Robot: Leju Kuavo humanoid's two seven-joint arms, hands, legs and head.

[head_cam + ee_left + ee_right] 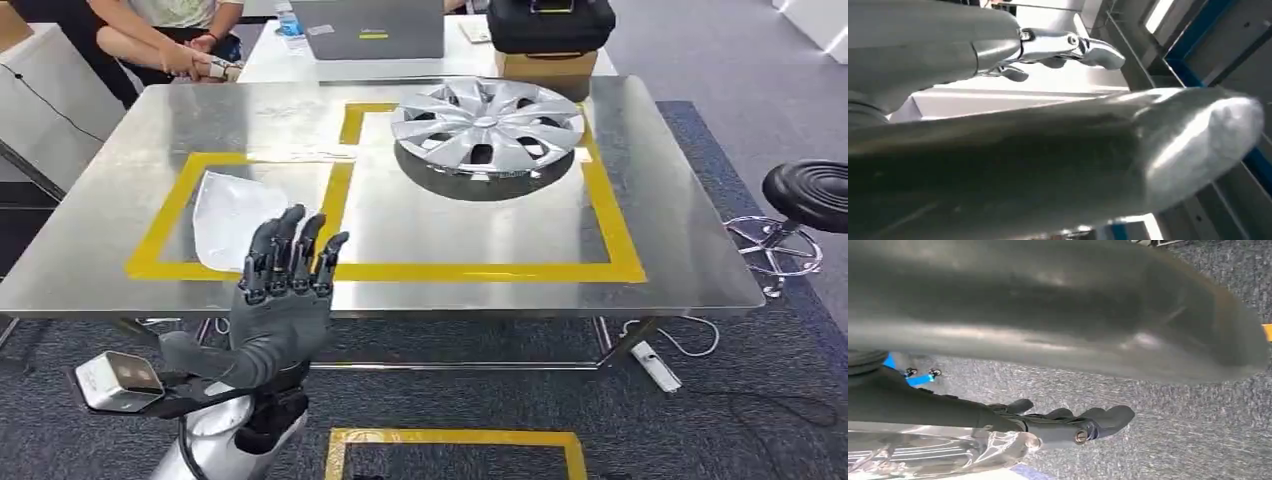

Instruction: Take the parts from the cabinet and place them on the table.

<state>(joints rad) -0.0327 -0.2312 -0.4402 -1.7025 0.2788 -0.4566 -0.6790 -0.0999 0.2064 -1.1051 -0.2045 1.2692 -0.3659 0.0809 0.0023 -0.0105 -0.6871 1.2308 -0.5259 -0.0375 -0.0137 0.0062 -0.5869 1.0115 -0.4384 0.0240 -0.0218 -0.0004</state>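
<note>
A silver hubcap (487, 125) lies inside the right yellow-taped frame on the steel table (430, 230). A pale part in a plastic bag (225, 215) lies inside the left taped frame. My left hand (280, 300) is raised in front of the table's near edge, just short of the bagged part, with its fingers apart and nothing in them. The left wrist view shows its thumb (1048, 160) and straight fingers (1068, 44), also empty. My right hand (1048, 340) hangs over grey carpet. Nothing lies between its thumb and its straight fingers (1083, 422). Something clear and glossy (938, 455) lies beside them.
People sit at the far left corner (170, 40). Behind the table sit a laptop (370, 28) and a black case on a cardboard box (548, 25). A black stool (812, 195) stands to the right. A power strip (655, 365) and a yellow tape square (455, 440) are on the carpet.
</note>
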